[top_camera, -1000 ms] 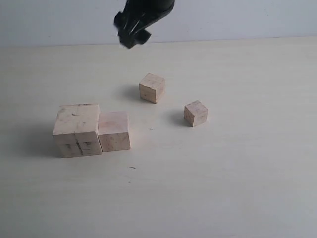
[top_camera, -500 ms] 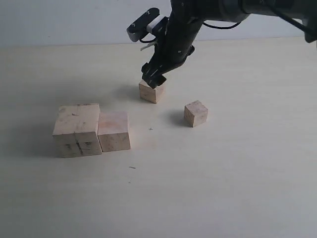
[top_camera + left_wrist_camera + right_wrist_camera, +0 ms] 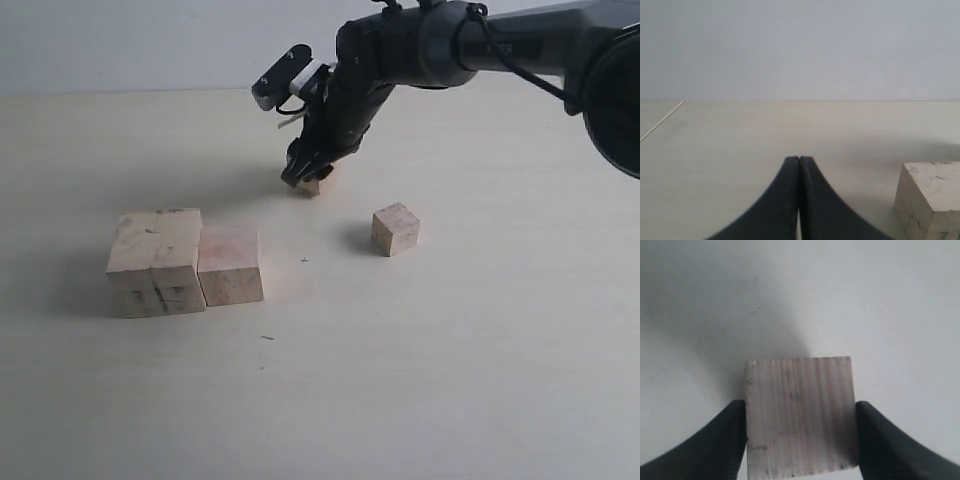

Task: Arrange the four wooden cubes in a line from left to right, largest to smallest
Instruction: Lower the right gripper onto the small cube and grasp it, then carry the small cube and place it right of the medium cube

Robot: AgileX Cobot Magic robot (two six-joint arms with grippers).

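Note:
The largest wooden cube, scuffed with dark marks, stands at the left, and the second-largest cube touches its right side. The smallest cube sits alone further right. My right gripper has come down over the third cube, which it mostly hides. In the right wrist view the gripper has a finger pressed against each side of that cube, which rests on the table. My left gripper is shut and empty, with the largest cube beside it.
The pale table stretches wide in front of the cubes. The right arm reaches in from the upper right, above the back of the table. A light wall runs behind.
The right gripper came down from above the table onto the third cube and now has it between its fingers. The other three cubes have not moved.

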